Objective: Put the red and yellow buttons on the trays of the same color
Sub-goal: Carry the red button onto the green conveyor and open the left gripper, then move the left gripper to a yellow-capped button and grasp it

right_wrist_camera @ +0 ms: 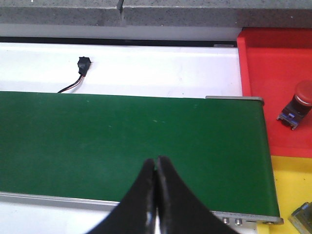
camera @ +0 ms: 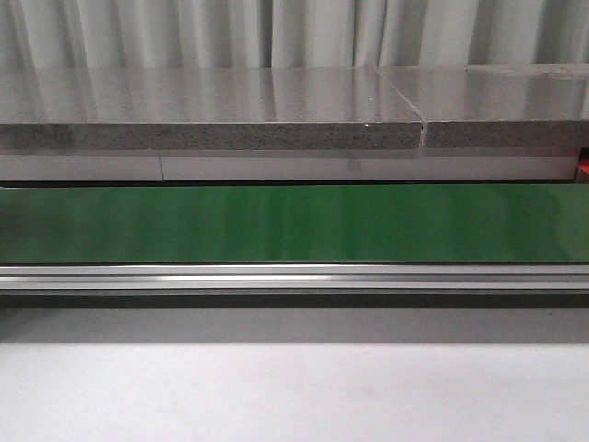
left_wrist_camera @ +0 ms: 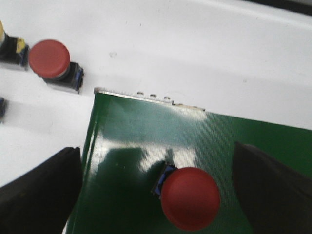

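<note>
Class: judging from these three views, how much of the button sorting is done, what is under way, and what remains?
Done: one red button lies in the red tray. Under way: the open left hand brackets a red button on the green belt. Left: another red button waits on the white table.

The green belt (left_wrist_camera: 146, 141) looks smooth and glossy, with bright glare patches, and it ends in a brushed metal rail (camera: 294, 274). A red button (left_wrist_camera: 190, 198) has a matt plastic cap. The white table (left_wrist_camera: 195, 53) is smooth. At 12 o'clock, the grey slab (camera: 212, 136) looks speckled like stone.
</note>
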Action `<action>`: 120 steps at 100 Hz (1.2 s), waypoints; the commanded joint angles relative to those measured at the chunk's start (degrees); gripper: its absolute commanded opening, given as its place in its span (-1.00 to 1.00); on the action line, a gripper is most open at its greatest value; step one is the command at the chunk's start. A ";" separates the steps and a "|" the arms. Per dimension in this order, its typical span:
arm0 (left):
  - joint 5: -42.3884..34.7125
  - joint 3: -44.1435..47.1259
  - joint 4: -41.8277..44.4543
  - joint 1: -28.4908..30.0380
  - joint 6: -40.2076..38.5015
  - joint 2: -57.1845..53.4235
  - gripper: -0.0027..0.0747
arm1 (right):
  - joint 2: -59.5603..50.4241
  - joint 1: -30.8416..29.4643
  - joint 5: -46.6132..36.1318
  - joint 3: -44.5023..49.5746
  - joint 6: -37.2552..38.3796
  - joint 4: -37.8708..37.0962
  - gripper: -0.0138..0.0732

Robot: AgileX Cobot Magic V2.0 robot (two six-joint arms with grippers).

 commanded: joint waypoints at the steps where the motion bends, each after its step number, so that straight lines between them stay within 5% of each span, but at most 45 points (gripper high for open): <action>1: -1.98 -3.54 -0.46 -0.24 0.35 -2.66 0.64 | -0.42 0.01 -2.90 -1.57 -0.32 1.27 -0.84; 25: -2.75 -4.78 1.87 2.26 0.35 -2.54 0.64 | -0.42 0.01 -2.90 -1.57 -0.32 1.27 -0.84; 75: -3.30 -4.78 -0.25 17.91 -0.04 5.54 0.64 | -0.42 0.01 -2.90 -1.57 -0.32 1.27 -0.84; 120: -8.38 -7.67 -0.25 20.81 -0.04 16.14 0.64 | -0.42 0.01 -2.90 -1.57 -0.32 1.27 -0.84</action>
